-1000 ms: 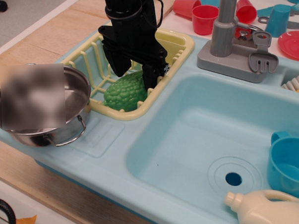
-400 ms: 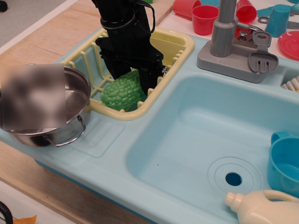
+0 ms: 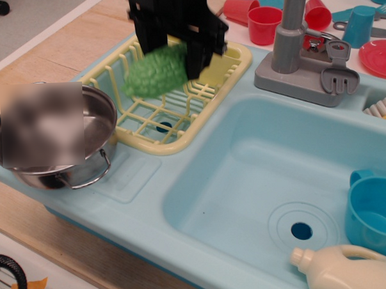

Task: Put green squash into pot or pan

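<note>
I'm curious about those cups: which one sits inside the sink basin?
The large blue plastic cup at the basin's right edge, beside the cream bottle; the red cups stand behind the faucet.

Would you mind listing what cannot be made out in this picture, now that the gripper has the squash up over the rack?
- Pot: a blurred patch covers most of its inside, so its contents cannot be told.
- Gripper: motion blur; its upper part is cut off by the top edge.
- Green squash: blurred, and its right end is hidden behind the fingers.
- Blue cup and white bottle: cut off by the frame edges.
</note>
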Motion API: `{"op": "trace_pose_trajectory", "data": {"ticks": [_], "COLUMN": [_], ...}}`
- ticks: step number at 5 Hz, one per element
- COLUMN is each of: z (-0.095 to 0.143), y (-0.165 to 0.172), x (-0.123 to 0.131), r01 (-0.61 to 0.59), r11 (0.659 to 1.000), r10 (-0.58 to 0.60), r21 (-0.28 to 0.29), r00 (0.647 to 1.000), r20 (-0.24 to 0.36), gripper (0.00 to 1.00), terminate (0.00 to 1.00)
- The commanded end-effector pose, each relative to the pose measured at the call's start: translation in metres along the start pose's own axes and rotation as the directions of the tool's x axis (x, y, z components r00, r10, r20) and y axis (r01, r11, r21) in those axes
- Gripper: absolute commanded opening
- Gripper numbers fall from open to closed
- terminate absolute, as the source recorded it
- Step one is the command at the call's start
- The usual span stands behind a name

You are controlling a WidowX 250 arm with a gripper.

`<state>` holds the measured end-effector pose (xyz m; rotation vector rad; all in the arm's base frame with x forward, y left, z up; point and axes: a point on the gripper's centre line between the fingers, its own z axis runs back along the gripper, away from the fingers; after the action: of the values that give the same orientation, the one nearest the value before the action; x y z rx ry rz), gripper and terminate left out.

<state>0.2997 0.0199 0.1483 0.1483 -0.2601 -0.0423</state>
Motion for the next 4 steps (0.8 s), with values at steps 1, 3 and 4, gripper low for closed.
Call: {"op": "trace_pose_trajectory", "data": {"ticks": [1,3,4], "z": [0.044,0.061,0.057], "y": [0.016,0.024,0.03], "x": [0.0,-0.044,-0.063], "r01": [-0.063,-0.191,-0.21], "r11": [0.995,0.977,0.974], "r10": [0.058,0.18,0.199], "r21": [0.071,0.097,0.087], "r00": [0.996,0.978,0.972], "r20": [0.074,0.11,0.124], "gripper": [0.0,0.0,0.0], "terminate": [0.0,0.0,0.0]}}
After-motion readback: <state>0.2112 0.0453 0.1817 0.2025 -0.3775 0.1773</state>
